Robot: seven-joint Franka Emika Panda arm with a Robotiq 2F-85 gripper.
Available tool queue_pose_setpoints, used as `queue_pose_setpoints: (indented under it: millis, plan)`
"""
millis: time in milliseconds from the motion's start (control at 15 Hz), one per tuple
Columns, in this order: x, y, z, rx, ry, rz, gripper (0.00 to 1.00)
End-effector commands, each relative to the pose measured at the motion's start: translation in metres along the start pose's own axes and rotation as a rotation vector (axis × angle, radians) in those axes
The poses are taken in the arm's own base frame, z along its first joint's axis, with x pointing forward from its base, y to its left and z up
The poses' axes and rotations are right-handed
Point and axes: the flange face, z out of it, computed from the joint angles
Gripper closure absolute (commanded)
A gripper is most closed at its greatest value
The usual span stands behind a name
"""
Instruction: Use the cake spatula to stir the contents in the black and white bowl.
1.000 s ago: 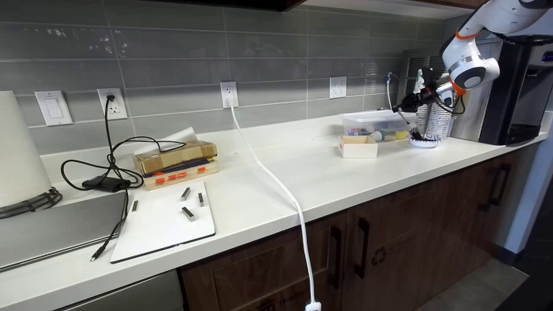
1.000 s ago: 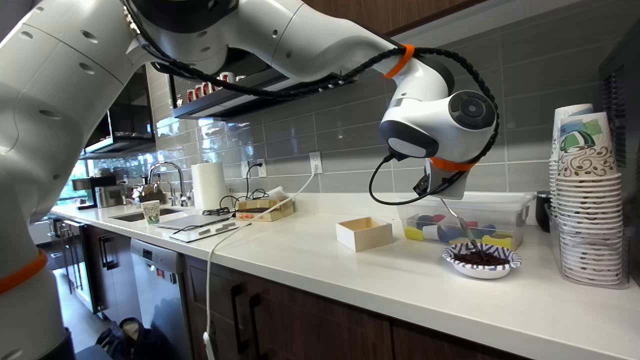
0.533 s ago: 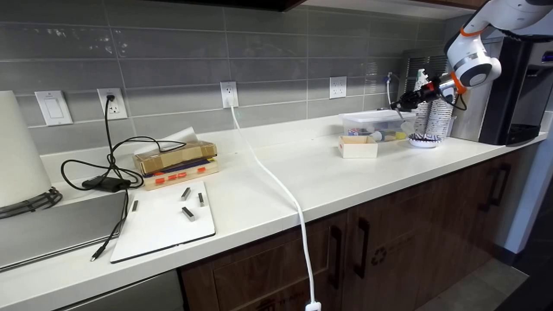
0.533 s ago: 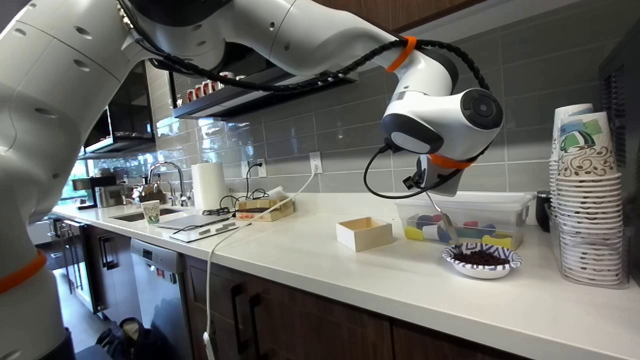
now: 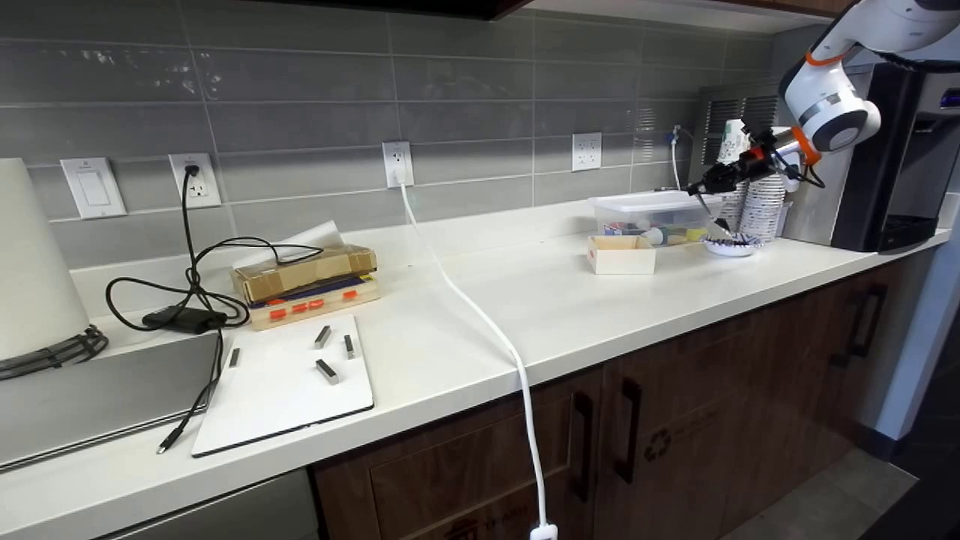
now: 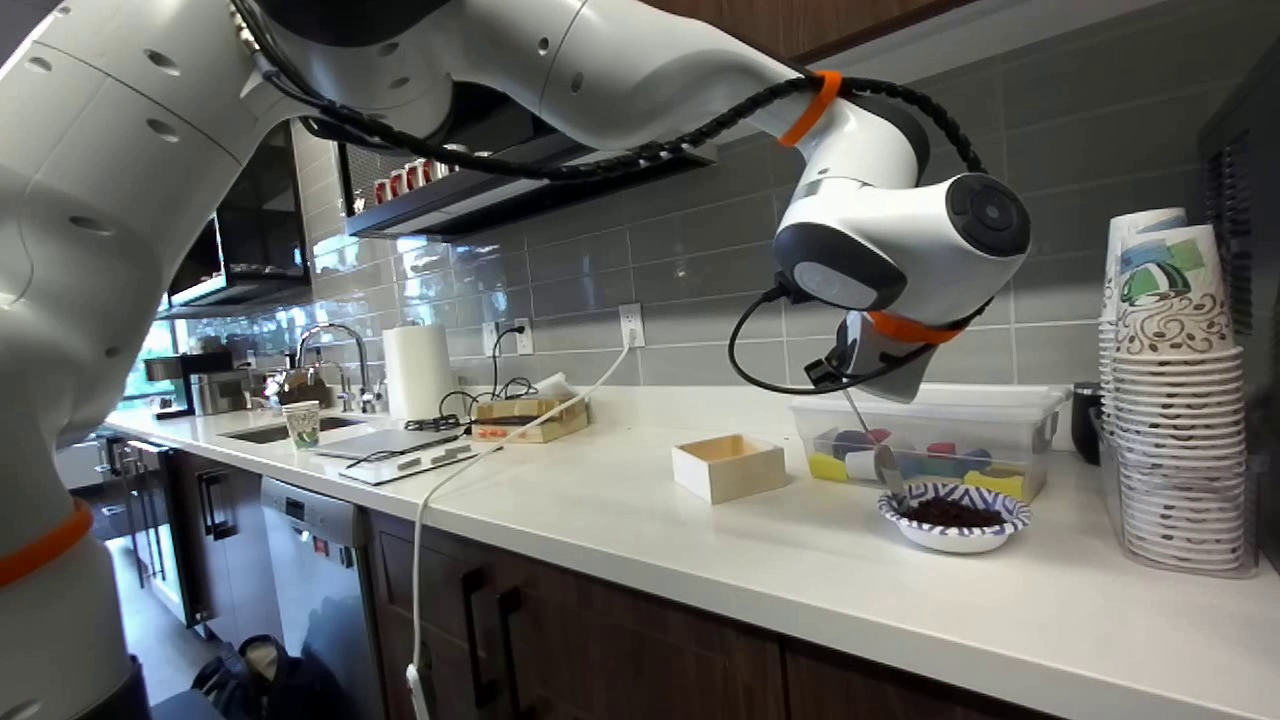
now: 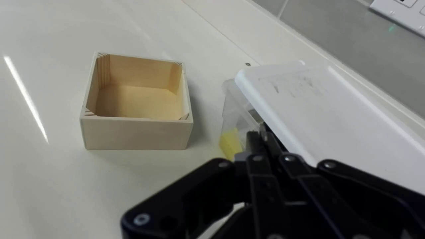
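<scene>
Gripper [image 7: 263,135]: clamped tight on the spatula [image 6: 887,468]
Bowl [image 6: 955,540]: spatula's at its rim, so shoving sideways could easily skid it

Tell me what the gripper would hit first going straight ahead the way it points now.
Probably the lidded plastic bin: in the wrist view, the gripper points toward its end near the wooden box. Depth is unclear, so it might slip past to the counter instead.
</scene>
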Motion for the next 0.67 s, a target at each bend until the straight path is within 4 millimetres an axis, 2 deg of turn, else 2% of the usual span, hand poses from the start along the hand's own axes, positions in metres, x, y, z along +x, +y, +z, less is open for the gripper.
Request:
queue_pose_setpoints:
  millis: [0, 267, 600]
  plan:
    - [-0.0030, 0.0016, -0.0173, 0.006, 0.036, 0.036, 0.99]
    - [-0.0010, -0.0031, -0.0257, 0.085, 0.087, 0.001, 0.99]
    - [-0.0021, -0.0079, -0.0171, 0.122, 0.121, -0.065, 0.99]
